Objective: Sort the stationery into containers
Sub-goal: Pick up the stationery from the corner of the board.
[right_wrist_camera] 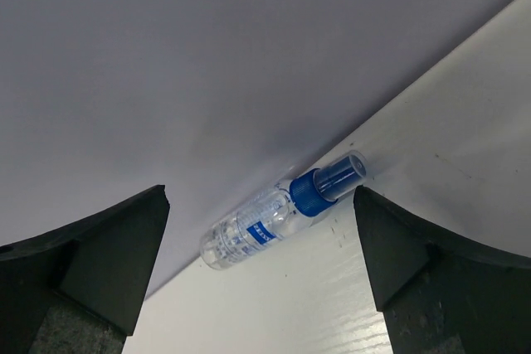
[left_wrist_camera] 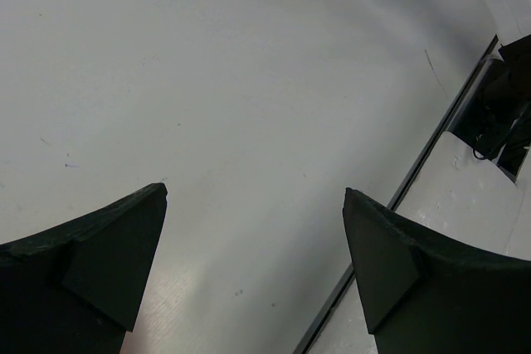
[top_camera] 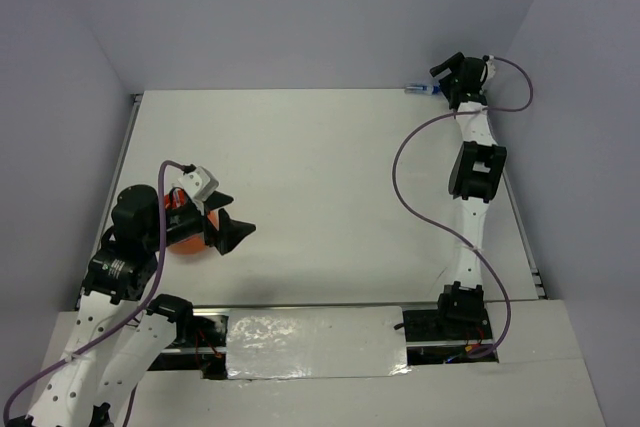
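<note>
**Q:** What does the top view show, and how many of each thing?

**A:** Two arms stand on one white table (top_camera: 330,177). One orange cup (top_camera: 186,241) sits near the left edge, partly hidden under the wrist of the left arm. The left gripper (top_camera: 238,232) points right, just past the cup. One clear bottle (top_camera: 421,89) with a blue cap lies at the far edge against the back wall (top_camera: 300,17). The right gripper (top_camera: 441,79) is just beside the bottle. One purple cable (top_camera: 420,197) loops along each arm. From here I cannot tell how either pair of fingers stands.

**Q:** And the left wrist view?

**A:** The left gripper (left_wrist_camera: 255,205) has two black fingers (left_wrist_camera: 99,259) spread wide apart with nothing between them. Only bare table (left_wrist_camera: 232,80) lies below, with its edge rail (left_wrist_camera: 431,143) at the right.

**Q:** And the right wrist view?

**A:** The right gripper (right_wrist_camera: 259,192) is also spread wide, touching nothing. The one clear bottle (right_wrist_camera: 257,231) lies on its side in the seam where table (right_wrist_camera: 431,163) meets wall (right_wrist_camera: 207,55), ahead of the gap between the fingers (right_wrist_camera: 99,263). Its blue cap points right.
</note>
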Robot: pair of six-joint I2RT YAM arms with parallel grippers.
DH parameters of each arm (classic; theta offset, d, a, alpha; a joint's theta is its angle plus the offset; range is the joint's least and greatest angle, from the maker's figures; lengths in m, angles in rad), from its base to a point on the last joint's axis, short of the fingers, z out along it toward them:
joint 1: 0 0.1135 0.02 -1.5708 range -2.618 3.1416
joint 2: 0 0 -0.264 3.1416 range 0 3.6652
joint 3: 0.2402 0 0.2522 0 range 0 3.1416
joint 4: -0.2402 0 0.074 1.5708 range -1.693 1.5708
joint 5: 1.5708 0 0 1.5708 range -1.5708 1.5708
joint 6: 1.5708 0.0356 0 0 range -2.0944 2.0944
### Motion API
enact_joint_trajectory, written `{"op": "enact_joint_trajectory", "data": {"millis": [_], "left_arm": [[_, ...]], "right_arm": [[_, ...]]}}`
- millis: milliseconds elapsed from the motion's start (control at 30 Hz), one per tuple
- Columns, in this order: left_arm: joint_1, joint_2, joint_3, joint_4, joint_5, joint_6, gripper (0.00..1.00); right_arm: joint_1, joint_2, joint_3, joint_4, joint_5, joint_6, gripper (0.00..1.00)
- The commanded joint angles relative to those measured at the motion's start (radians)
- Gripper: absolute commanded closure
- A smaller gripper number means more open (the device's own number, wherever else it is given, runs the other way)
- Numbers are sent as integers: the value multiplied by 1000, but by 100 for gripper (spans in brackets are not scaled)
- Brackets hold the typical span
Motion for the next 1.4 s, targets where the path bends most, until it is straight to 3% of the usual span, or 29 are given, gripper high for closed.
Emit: {"op": "enact_joint_trajectory", "data": {"millis": [0, 500, 700, 1000, 1367], "left_arm": [[-3, -3, 50, 20, 26, -23, 1], [-17, 80, 78, 50, -21, -79, 1], [-29, 140, 114, 35, -58, -84, 1], [-29, 142, 125, 18, -63, -50, 1], [-37, 160, 131, 12, -74, -35, 1]], "right_arm": [[8, 10, 7, 48, 143, 71, 0], [-21, 62, 12, 107, 103, 195, 0], [-33, 119, 24, 199, 16, 283, 0], [16, 125, -26, 397, 39, 307, 0], [42, 140, -68, 507, 119, 399, 0]]}}
